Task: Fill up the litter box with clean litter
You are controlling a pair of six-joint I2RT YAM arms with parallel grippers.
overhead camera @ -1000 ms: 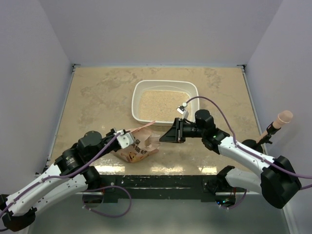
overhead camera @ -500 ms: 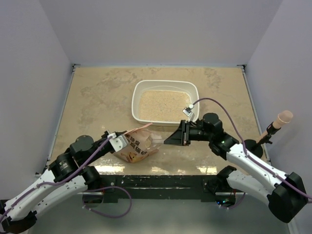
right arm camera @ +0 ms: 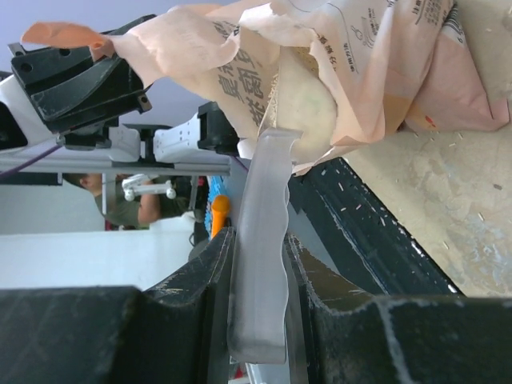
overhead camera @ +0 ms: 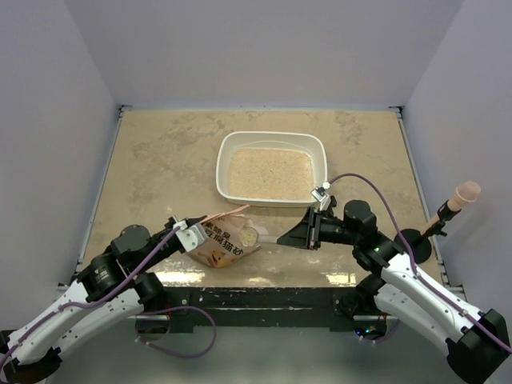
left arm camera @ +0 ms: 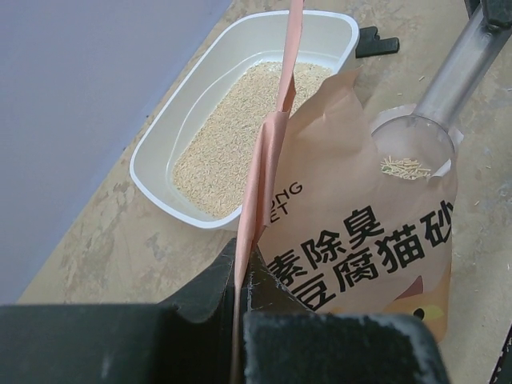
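The white litter box (overhead camera: 272,135) sits mid-table with a layer of pale beige litter (overhead camera: 268,173) in it. The orange-pink printed bag (overhead camera: 222,246) lies in front of it. My left gripper (overhead camera: 194,233) is shut on the bag's top edge and holds the mouth up. In the left wrist view the box (left arm camera: 172,202), litter (left arm camera: 240,136), bag (left arm camera: 360,240) and gripper (left arm camera: 240,280) all show. My right gripper (overhead camera: 302,234) is shut on the handle of a clear scoop (overhead camera: 250,236). Its bowl (left arm camera: 408,152) is at the bag's mouth, with a few granules in it. The handle (right arm camera: 260,232) shows between my right gripper's (right arm camera: 260,256) jaws.
A tool with a pinkish rounded head (overhead camera: 464,192) stands on a black stand at the table's right edge. Grey walls close the back and sides. The black base rail (overhead camera: 256,298) runs along the near edge. Loose granules lie on the tabletop (right arm camera: 448,208) near the bag.
My right gripper has drawn back toward the near right, away from the box's front wall. The scoop's bowl now shows at the bag's mouth. My left gripper has shifted slightly left with the bag edge.
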